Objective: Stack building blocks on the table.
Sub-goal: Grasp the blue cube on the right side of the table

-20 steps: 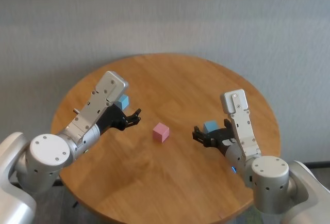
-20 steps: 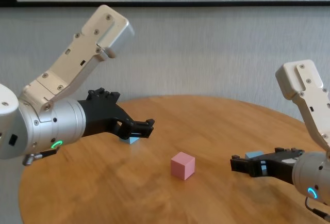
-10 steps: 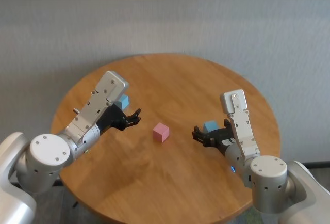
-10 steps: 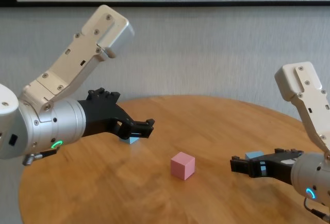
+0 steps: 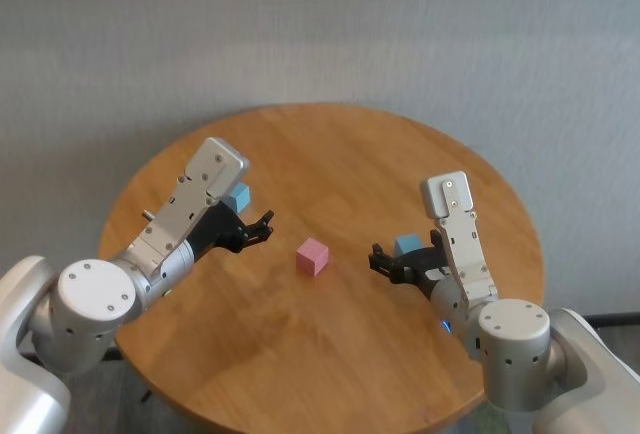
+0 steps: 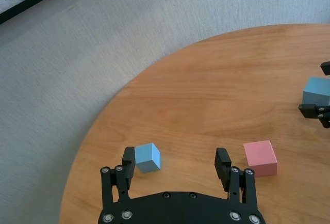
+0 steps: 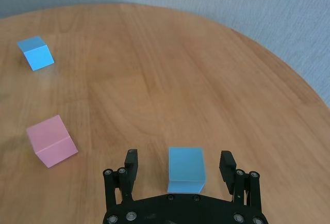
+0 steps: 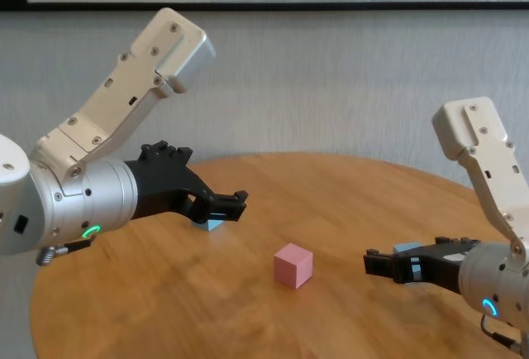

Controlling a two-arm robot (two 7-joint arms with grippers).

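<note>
Two grippers low over the table [image 5: 330, 144], both spread wide and gripping nothing: right gripper [image 7: 180, 170] toward the right edge, straddling a light blue cube [image 7: 186, 170] that sits between its fingers with a gap on each side; left gripper [image 6: 175, 164] toward the left edge, another light blue cube [image 6: 147, 157] just inside one finger. Between the two, near the table's middle, a pale pink cube [image 5: 312, 255], flat on the wood and apart from both blue ones.

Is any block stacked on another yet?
No. In the right wrist view the pink block and both blue blocks sit apart on the table.
</note>
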